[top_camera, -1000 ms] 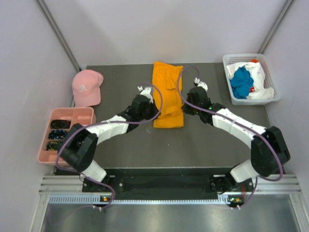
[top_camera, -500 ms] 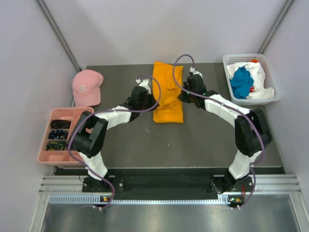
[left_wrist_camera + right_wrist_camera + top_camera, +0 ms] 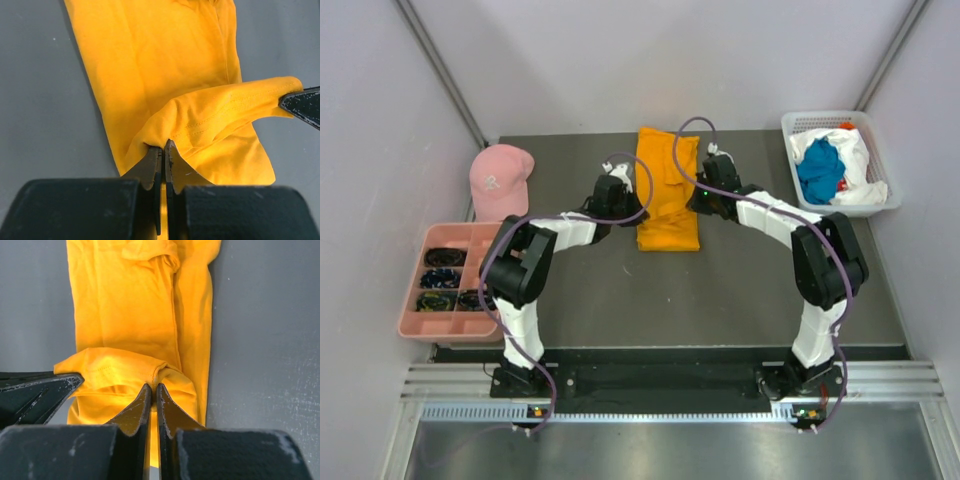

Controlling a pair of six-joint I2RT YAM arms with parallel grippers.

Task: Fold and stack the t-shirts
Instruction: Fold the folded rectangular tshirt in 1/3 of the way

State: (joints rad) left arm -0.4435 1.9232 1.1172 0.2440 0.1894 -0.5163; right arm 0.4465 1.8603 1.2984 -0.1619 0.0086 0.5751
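Mid-fold: the left gripper [image 3: 163, 145] and the right gripper [image 3: 151, 387] each have their jaws pressed tight on a corner of one end of the orange-yellow t-shirt [image 3: 665, 190], holding that edge stretched between them above the garment's middle. The rest of the shirt lies as a long narrow strip on the dark table [image 3: 750, 270], running away from the arms at its centre. The lengthwise fold looks half made. The next move calls for both arms to carry the edge toward the far end together, level and taut, then lay it down and let go.

At the near left a pink tray [image 3: 460, 226] holds small dark items in its compartments, too small to name. At the far right a white basket [image 3: 820, 116] holds a teal-blue t-shirt [image 3: 820, 172] bundled on a white t-shirt [image 3: 855, 150] – neither folded yet.
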